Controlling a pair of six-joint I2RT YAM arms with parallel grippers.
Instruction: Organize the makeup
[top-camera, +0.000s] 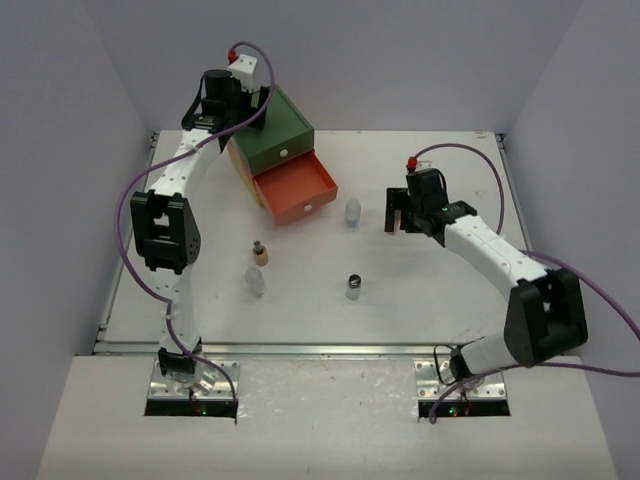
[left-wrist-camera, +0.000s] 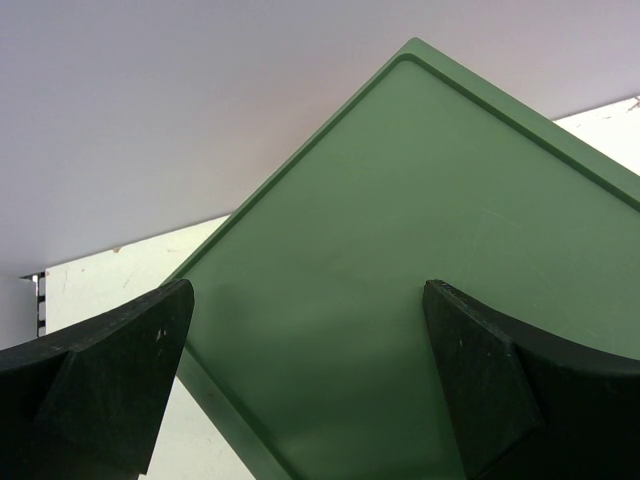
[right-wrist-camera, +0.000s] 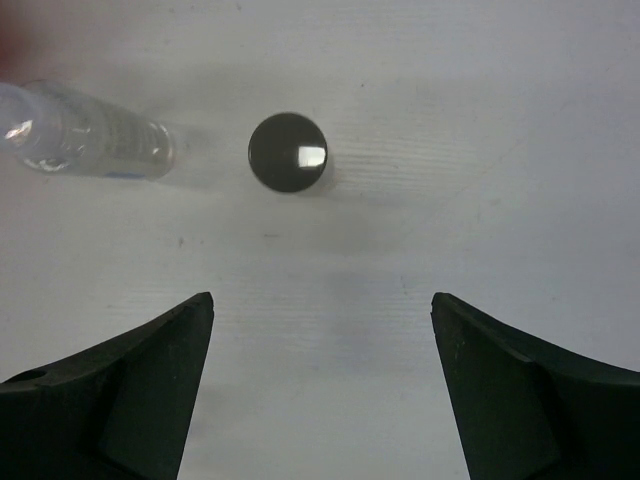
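As seen from above: tan capped bottle (top-camera: 260, 253) and small clear jar (top-camera: 256, 281) left of centre, black-capped jar (top-camera: 353, 286) mid-table, second clear jar (top-camera: 352, 212) just beside open orange drawer (top-camera: 295, 190).

Left wrist: left gripper (left-wrist-camera: 305, 380) spread wide, empty, over green chest top (left-wrist-camera: 420, 250).

Right wrist: right gripper (right-wrist-camera: 320, 385) parted, holding nothing. Round black cap (right-wrist-camera: 287, 152) ahead, slightly left of centre. Neighbouring clear jar (right-wrist-camera: 90, 145) near it, possibly lying down; hard to tell.

Advice: centre on cap, descend straight, close on body below cap, avoid nudging neighbour.

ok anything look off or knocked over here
The drawer chest sits askew to the table edges with its orange drawer pulled open. One clear jar near the tan bottle stands upright.
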